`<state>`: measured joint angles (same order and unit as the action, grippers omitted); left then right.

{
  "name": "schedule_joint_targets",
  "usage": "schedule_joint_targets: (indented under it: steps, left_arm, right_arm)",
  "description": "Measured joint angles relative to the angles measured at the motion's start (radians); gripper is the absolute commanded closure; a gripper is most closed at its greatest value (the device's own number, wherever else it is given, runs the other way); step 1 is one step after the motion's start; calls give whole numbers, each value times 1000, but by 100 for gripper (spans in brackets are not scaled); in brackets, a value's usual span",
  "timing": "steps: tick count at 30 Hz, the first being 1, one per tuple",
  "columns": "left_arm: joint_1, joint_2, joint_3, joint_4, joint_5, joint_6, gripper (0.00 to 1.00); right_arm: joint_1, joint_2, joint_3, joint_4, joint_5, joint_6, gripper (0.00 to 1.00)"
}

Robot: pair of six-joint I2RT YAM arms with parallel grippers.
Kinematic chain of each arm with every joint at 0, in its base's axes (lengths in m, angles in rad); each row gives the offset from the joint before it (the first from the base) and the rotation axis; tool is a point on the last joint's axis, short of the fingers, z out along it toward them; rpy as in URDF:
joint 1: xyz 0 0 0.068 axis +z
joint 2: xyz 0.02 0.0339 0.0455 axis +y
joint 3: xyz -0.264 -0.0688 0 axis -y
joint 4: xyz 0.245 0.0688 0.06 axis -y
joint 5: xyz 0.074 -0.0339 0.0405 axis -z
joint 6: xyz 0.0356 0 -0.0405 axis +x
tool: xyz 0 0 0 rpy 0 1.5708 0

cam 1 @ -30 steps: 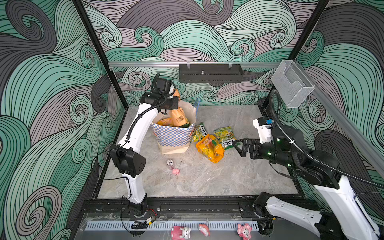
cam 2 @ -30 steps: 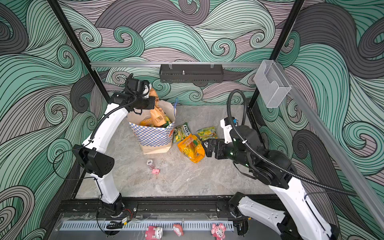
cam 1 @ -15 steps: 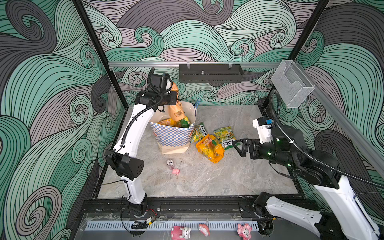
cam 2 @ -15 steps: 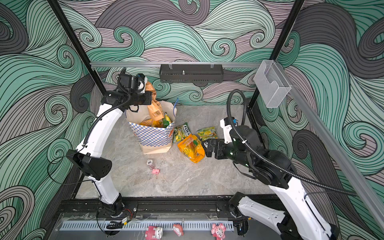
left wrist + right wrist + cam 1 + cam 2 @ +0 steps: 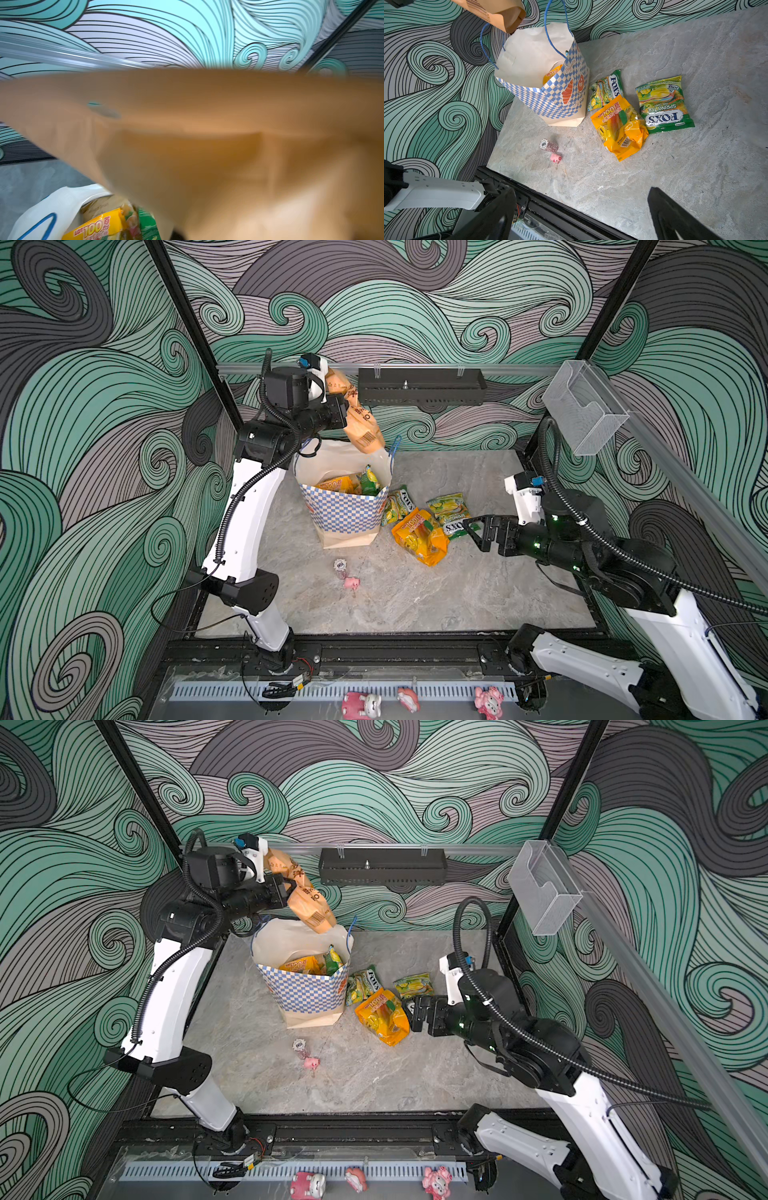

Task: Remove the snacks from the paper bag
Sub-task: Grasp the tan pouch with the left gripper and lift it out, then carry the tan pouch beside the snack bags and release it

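The left gripper [image 5: 343, 411] was clamped on a tan-orange barcoded plastic pouch [image 5: 362, 425] above the cream checkered paper bag [image 5: 347, 516]; the right gripper [image 5: 473, 535] stood open to its right.

Your left arm [image 5: 247, 514] and right arm [image 5: 681, 635] wear white shells, black joints, ribbed black conduits and blue-tabbed white wrist mounts

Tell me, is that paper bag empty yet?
Not empty: an orange-yellow pouch and a green pouch show inside the open mouth of the upright paper bag.
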<state>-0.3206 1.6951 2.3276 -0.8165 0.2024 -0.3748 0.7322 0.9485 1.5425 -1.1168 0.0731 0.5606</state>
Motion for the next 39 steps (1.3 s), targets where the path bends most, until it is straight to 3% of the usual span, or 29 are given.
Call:
schedule_joint_targets:
  steps: [5,10,19,26,29,33,39]
  left_arm:
    - [-53,-34,-18,70,62,-29,100]
    - [-175,-46,-21,89,58,34,100]
    - [-455,-14,-21,61,-21,336,100]
    - [-624,38,-39,-39,-113,575,100]
    - [-706,32,-124,-74,-206,663,100]
    - [-789,0,-366,-66,-332,720,100]
    - [-792,-105,-723,-21,-444,694,100]
  right_arm:
    - [0,-13,0,9,33,0,1]
    - [0,-48,-2,14,69,-7,1]
    - [0,-150,-56,-14,130,-7,1]
    - [0,-211,-88,-75,175,-6,1]
    - [0,-232,-100,-92,193,-5,1]
    - [0,-237,-105,-100,209,-3,1]
    - [0,-237,-121,-100,209,-3,1]
